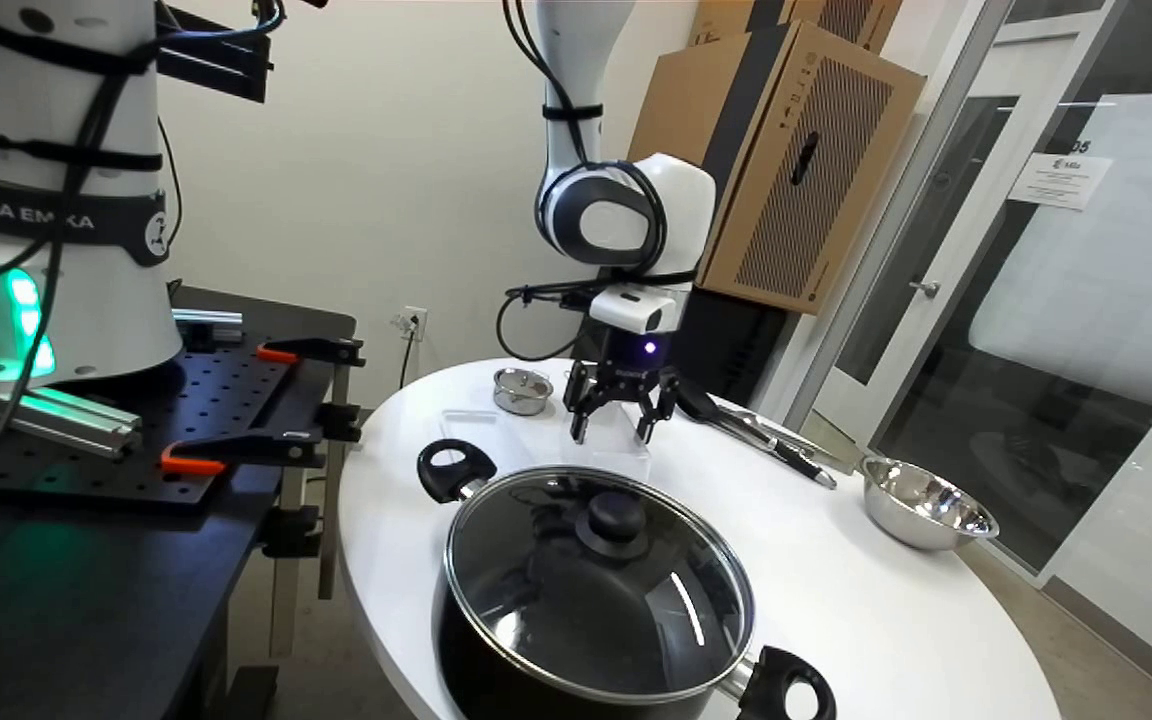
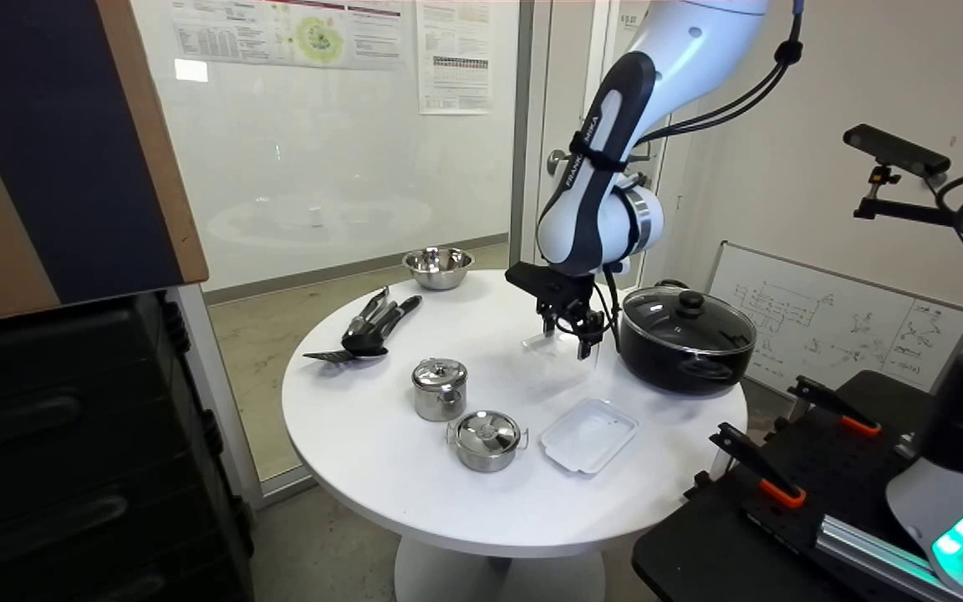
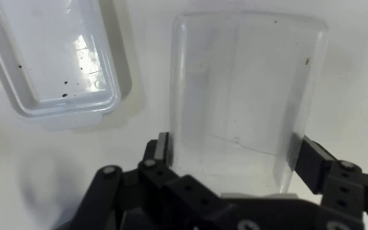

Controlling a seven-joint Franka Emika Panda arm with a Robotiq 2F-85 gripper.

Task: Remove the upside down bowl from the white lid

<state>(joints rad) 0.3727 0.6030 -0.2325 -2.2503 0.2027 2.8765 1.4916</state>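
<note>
Both exterior views are bright and evenly lit, with only faint, soft shadows on the white bench (image 2: pixel 348 443). In an exterior view, upright lines lean over to the right, a hard streak of glare sits on the right of the glass lid (image 1: pixel 596 590), and lamps (image 1: pixel 24 290) at the left shed green onto a metal rail (image 1: pixel 66 420). The far glass wall (image 2: pixel 323 159) holds pale reflections. The wrist view is greyer and softer: a patch of glare whitens the white lid (image 3: pixel 51 54), shadow runs along its right side, and the dark fingers (image 3: pixel 161 147) show soft edges.
</note>
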